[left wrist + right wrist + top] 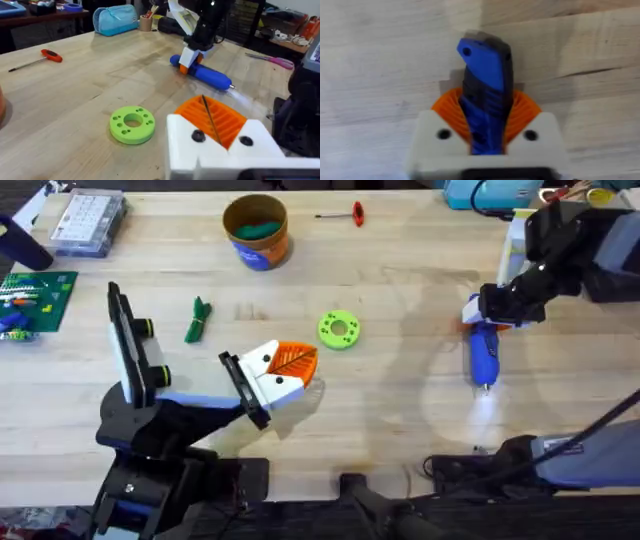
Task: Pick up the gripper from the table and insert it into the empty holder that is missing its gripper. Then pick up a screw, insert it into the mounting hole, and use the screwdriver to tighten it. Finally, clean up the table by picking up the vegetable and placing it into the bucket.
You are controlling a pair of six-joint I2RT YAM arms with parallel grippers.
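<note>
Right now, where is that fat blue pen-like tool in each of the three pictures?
Overhead: the screwdriver lies on the table's right side, bit toward the arms' bases.
Left wrist: the screwdriver lies flat beyond the lime-green ring.
Right wrist: the screwdriver sits mid-picture between orange pads.
Shared landmark: the right gripper, clamped near the tool's rear end.

We see the gripper (282,372) on the holder (245,388) at the table's (400,420) near left — the ring (339,330) just behind it, the screwdriver (483,356) far right, the vegetable (198,320) left, before the bucket (256,230).
</note>
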